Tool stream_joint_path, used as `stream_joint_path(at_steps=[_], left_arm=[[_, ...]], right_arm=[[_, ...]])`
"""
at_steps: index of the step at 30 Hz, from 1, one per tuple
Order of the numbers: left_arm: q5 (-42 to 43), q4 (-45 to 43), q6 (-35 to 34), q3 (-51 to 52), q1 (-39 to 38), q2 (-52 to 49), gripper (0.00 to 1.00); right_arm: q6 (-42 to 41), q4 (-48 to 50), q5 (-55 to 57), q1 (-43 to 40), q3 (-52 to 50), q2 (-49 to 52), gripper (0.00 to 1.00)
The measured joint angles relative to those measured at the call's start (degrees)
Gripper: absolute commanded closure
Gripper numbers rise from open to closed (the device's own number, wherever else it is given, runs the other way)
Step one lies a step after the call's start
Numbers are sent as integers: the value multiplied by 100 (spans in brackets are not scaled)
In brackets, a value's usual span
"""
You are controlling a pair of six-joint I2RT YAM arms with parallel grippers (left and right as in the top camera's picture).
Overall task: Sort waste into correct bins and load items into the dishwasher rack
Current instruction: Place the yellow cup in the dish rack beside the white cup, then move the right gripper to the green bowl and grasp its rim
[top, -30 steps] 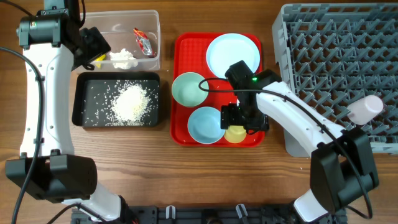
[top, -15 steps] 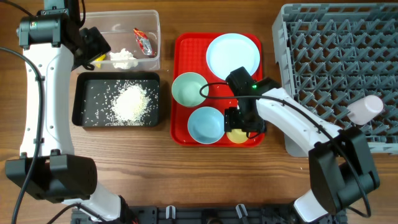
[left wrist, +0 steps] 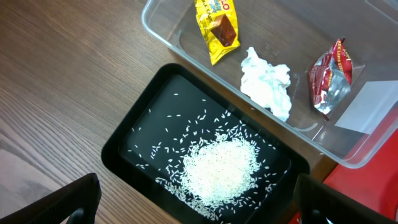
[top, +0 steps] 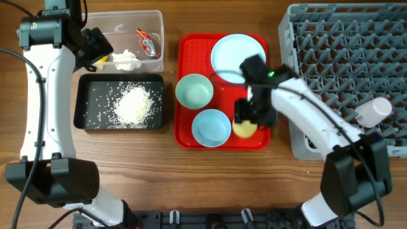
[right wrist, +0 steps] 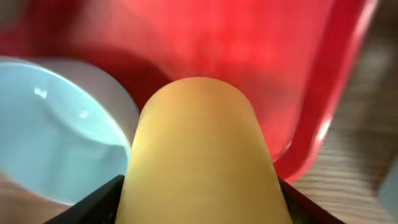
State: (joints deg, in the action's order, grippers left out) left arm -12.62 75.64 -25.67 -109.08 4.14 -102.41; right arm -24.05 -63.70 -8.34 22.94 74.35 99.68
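My right gripper (top: pixel 250 121) is shut on the small yellow cup (top: pixel 242 129), which fills the right wrist view (right wrist: pixel 199 155) and hangs over the red tray's front right corner. A light-blue bowl (top: pixel 211 126) lies just left of it, a pale-green bowl (top: pixel 194 91) behind that, and the light-blue plate (top: pixel 236 54) at the tray's back. The pale-pink cup (top: pixel 374 111) lies in the grey dishwasher rack (top: pixel 331 38). My left gripper (left wrist: pixel 193 205) is open above the black tray (left wrist: pixel 143 134) of rice (left wrist: pixel 221 167). The clear tub (left wrist: pixel 367 149) holds a yellow wrapper (left wrist: pixel 217 25), a red wrapper (left wrist: pixel 329 74) and a tissue (left wrist: pixel 267 84).
The red serving tray (top: pixel 222 140) sits mid-table between the bins and the rack. The black tray (top: pixel 86 105) and clear tub (top: pixel 121 22) stand at the left. Bare wood shows along the front edge.
My right gripper has moved slightly up and back with the yellow cup in it. The left arm has not moved.
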Motion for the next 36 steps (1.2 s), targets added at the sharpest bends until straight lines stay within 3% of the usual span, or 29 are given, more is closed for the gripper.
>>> stream_joint_path(at_steps=[5, 9, 14, 19, 23, 29, 33, 36], left_arm=[[-2, 0, -2, 0, 0, 0, 0], [0, 0, -4, 0, 0, 0, 0], [0, -2, -4, 0, 0, 0, 0], [0, -2, -17, 0, 0, 0, 0], [0, -4, -17, 0, 0, 0, 0], [0, -2, -17, 0, 0, 0, 0], [0, 0, -17, 0, 0, 0, 0], [0, 0, -17, 0, 0, 0, 0]], right_arm=[[529, -918, -74, -999, 1545, -22, 34], [1001, -1394, -105, -2417, 2411, -39, 34], [1241, -1368, -109, -4441, 2483, -39, 34], [1126, -634, 17, -6413, 2481, -39, 35], [870, 17, 603, -6913, 2448, -39, 36], [717, 461, 890, -6918, 1969, -35, 36], [693, 516, 992, -6918, 1832, 514, 35], [632, 636, 994, -6918, 1792, 748, 4]])
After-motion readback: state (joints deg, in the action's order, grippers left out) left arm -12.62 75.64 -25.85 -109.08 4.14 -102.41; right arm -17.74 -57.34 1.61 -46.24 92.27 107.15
